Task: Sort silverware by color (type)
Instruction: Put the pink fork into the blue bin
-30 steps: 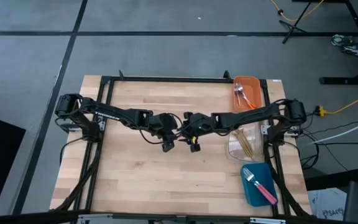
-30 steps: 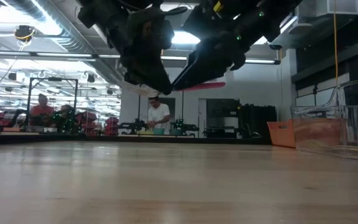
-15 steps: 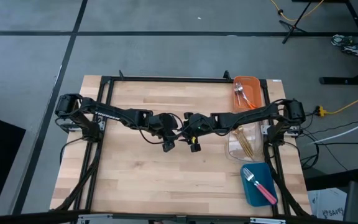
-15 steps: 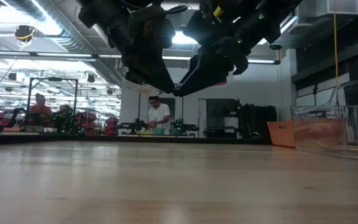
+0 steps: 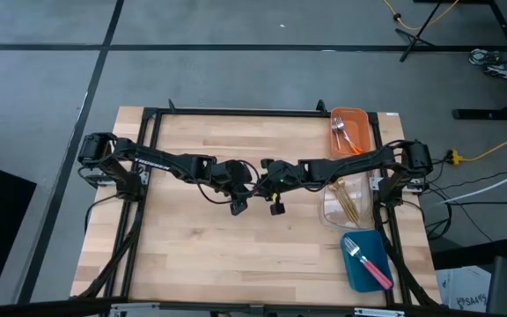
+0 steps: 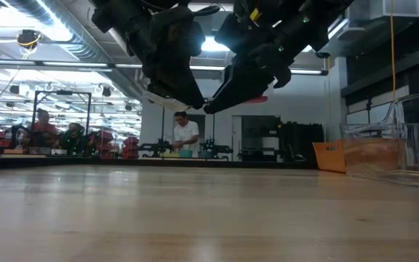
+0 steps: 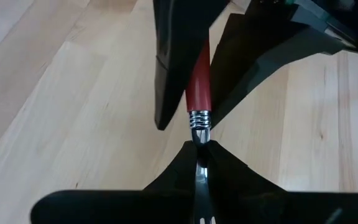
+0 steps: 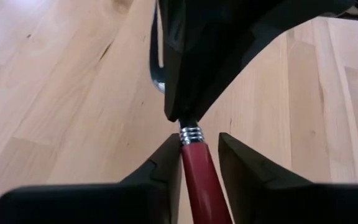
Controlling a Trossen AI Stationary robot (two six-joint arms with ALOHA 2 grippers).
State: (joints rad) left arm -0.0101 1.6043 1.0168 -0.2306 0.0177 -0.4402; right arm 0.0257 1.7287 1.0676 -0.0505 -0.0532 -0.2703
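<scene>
one pink-handled fork [image 5: 367, 261] lies in the blue bin [image 5: 355, 272].

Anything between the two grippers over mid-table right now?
Yes: a red-handled utensil bridges them. The left gripper pinches its silver neck; the right gripper straddles the red handle. Both wrist views show this.

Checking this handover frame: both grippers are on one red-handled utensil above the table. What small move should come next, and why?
Probably finish shutting the right gripper on the red handle; its fingers still flank it with a gap, while the left gripper pinches the silver neck.
</scene>
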